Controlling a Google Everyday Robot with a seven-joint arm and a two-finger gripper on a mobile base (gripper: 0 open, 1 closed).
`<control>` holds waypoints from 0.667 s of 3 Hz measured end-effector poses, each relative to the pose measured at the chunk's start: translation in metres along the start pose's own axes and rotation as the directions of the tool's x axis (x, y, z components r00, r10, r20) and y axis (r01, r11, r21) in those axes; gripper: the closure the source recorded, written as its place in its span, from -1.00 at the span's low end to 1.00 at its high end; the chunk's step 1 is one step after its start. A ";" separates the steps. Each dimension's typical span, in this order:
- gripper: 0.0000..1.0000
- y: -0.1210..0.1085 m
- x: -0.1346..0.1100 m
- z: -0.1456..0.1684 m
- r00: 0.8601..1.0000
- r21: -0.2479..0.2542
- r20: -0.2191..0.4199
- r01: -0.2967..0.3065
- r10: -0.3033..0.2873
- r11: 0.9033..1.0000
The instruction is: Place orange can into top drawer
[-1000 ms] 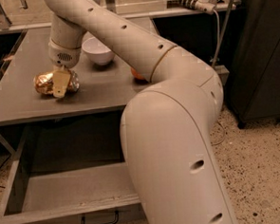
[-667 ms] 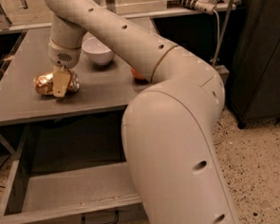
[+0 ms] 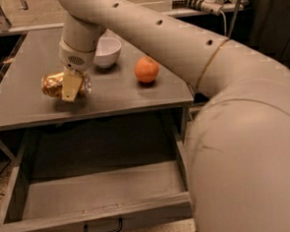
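Thick cream-white arm [image 3: 170, 37], small dark holes, perhaps grille by wrist; pale-yellow tool [image 3: 70, 92] at orange can [image 3: 52, 84].

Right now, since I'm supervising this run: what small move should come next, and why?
Probably raise the can slightly and draw it toward the front edge. The gripper has its jaws around it, low at the tabletop, and the open drawer lies below and in front.

We stretch our arm [image 3: 180, 42] from lower right to upper left, wrist bent down. Our gripper [image 3: 69, 89] sits at left centre, fingers closed around the orange can [image 3: 52, 85].
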State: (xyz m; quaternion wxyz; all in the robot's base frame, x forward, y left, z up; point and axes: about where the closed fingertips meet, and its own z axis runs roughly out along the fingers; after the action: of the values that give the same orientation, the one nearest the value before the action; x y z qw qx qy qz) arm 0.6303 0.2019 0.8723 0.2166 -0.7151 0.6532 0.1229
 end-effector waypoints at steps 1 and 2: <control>1.00 0.034 0.014 -0.037 0.998 0.093 0.012 -0.067 0.066 0.993; 1.00 0.052 0.032 -0.020 0.997 0.064 -0.034 -0.064 0.066 0.996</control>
State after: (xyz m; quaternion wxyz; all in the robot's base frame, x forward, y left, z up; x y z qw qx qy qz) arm 0.5809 0.1617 0.8671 0.2230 -0.6884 0.6835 0.0961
